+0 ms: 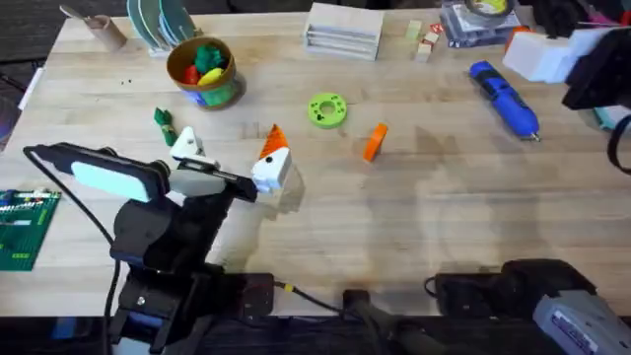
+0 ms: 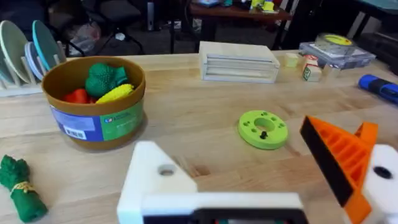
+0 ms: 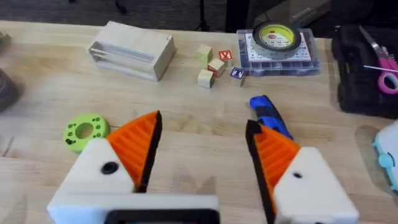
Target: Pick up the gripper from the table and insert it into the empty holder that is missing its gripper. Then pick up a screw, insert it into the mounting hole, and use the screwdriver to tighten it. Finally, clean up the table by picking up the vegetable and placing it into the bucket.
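The orange gripper (image 1: pixel 375 141) lies flat on the table, right of the lime-green ring (image 1: pixel 327 109). My left gripper (image 1: pixel 229 156) is open. One of its fingers is the bare white holder (image 2: pixel 155 179), with no orange pad and a small hole on top. The other finger (image 2: pixel 339 158) carries an orange pad. The green vegetable (image 1: pixel 163 120) lies just beyond the holder, near the bucket (image 1: pixel 202 71). The blue screwdriver (image 1: pixel 503 97) lies at the far right. My right gripper (image 3: pixel 202 155) hovers open just short of the screwdriver (image 3: pixel 268 115), both its pads orange.
The bucket (image 2: pixel 93 102) holds toy vegetables. A wooden block (image 1: pixel 343 30), small cubes (image 3: pixel 211 65) and a parts case with yellow tape (image 3: pixel 277 38) line the far edge. A dish rack (image 1: pixel 158 22) stands far left and a green board (image 1: pixel 25 229) near left.
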Tool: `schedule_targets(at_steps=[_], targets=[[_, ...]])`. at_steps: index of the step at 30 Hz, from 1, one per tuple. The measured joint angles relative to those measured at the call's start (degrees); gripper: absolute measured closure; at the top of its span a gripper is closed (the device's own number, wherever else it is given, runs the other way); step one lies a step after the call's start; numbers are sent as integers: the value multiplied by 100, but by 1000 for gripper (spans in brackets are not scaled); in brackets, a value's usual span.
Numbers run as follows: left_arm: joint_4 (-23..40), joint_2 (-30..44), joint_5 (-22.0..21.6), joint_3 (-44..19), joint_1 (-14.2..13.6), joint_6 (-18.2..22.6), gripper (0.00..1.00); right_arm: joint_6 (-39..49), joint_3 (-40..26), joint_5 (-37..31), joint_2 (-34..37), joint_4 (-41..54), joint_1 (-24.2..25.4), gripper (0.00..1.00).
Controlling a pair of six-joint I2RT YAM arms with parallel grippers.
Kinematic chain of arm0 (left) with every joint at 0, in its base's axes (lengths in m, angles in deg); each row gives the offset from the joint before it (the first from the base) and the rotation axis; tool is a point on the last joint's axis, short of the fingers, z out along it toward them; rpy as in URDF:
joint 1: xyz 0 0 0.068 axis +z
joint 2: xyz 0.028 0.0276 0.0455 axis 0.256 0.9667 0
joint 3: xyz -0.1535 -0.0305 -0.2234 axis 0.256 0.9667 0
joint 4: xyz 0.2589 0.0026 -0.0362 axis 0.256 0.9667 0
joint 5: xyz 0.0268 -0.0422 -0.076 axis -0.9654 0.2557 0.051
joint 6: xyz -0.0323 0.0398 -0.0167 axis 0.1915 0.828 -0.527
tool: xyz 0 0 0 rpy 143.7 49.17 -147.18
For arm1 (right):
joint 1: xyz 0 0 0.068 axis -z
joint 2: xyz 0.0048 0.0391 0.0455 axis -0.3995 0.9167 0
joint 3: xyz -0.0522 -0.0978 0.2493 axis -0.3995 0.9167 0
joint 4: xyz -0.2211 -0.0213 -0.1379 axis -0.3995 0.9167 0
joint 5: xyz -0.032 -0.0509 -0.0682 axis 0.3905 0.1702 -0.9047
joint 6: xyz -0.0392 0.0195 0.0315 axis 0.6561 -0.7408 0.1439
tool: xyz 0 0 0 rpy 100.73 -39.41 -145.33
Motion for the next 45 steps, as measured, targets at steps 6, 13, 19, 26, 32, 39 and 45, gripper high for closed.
schedule_targets(at_steps=[6, 13, 19, 26, 32, 39, 45], targets=[[0, 0, 0, 0, 0, 0, 9, 0, 0, 0, 0, 0, 0, 135], [0, -1, 0, 0, 0, 0, 8, 0, 0, 0, 0, 0, 0, 135], [0, 0, 0, 0, 0, 0, 8, 0, 0, 0, 0, 0, 0, 135], [0, 1, 0, 0, 0, 0, 9, 0, 0, 0, 0, 0, 0, 135], [0, -1, -19, 0, 0, 1, 9, 0, 0, 0, 0, 0, 0, 135], [9, 1, -18, 0, 0, 1, 10, 0, 0, 0, 0, 0, 0, 135], [-29, 1, 321, -2, 0, 0, 10, 0, 0, 0, 0, 0, 0, 135]])
